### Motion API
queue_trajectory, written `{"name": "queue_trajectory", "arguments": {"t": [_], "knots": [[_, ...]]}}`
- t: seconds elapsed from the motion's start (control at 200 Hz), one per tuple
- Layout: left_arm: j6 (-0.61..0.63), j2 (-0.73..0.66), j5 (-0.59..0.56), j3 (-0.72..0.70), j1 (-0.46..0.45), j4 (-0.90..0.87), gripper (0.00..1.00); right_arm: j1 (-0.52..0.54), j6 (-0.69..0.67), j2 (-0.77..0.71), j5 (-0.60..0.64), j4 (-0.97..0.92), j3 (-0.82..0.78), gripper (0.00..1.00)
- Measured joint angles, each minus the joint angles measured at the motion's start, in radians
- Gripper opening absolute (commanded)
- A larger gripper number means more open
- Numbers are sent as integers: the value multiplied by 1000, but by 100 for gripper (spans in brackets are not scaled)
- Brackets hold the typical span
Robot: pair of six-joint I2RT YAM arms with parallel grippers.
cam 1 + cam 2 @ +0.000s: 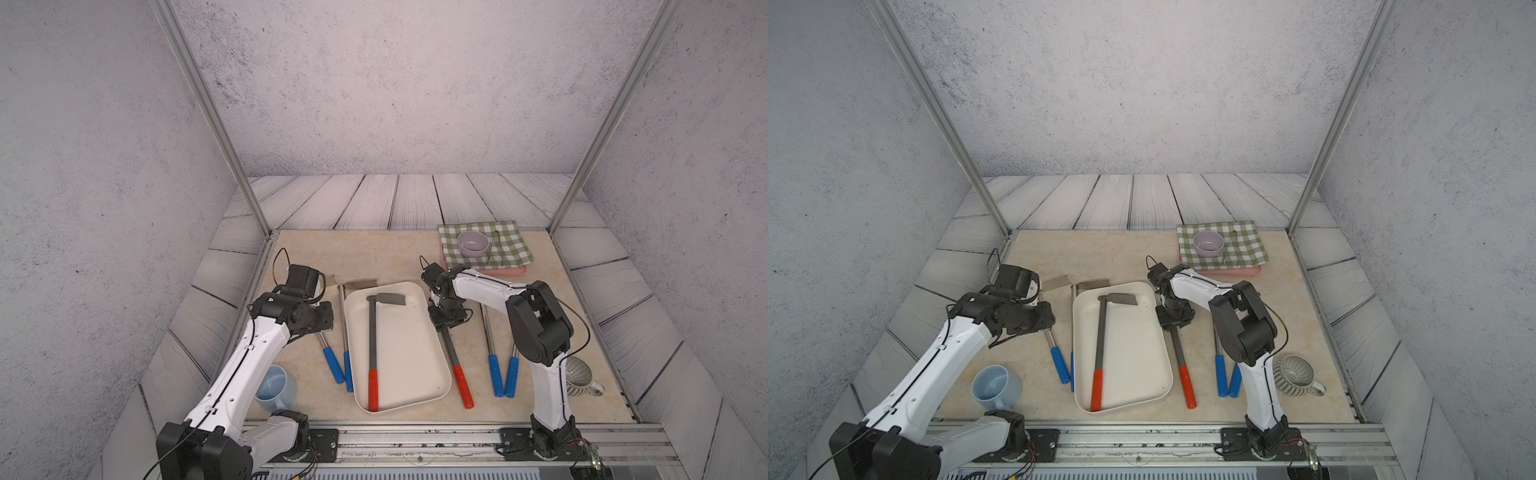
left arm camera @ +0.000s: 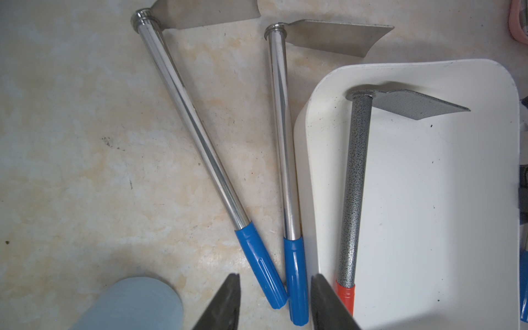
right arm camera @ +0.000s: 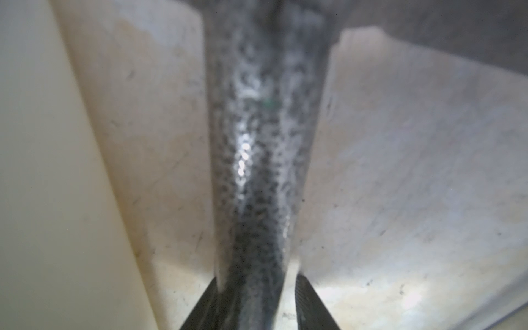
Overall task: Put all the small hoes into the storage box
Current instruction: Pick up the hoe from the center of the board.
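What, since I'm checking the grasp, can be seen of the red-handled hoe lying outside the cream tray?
The hoe has a speckled dark-grey metal shaft and a red grip. It lies on the beige tabletop just right of the storage box, grip toward the robot. The right gripper straddles its shaft near the head, which is hidden; a clamp cannot be confirmed.

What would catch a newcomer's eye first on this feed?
The cream storage box at the centre of the table, with a red-handled hoe lying inside it. Beside it, on the right arm's side, the right gripper straddles the shaft of a second red-handled hoe on the table. Blue-handled hoes lie in pairs on both sides.
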Motion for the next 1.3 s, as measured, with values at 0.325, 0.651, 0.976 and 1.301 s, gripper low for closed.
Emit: {"name": "queue_trajectory", "arguments": {"t": [0.325, 0.651, 0.976, 1.301], "knots": [[0, 1, 0, 0, 0, 5, 44, 1, -14, 0, -2, -1, 1, 35], [0, 8, 0, 0, 0, 5, 44, 1, -31, 0, -1, -7, 5, 18], [0, 10, 0, 0, 0, 6, 44, -2, -55, -21, 27, -85, 67, 11], [-2, 10, 3, 0, 0, 6, 44, -28, -47, -190, 37, -306, 307, 0]]}}
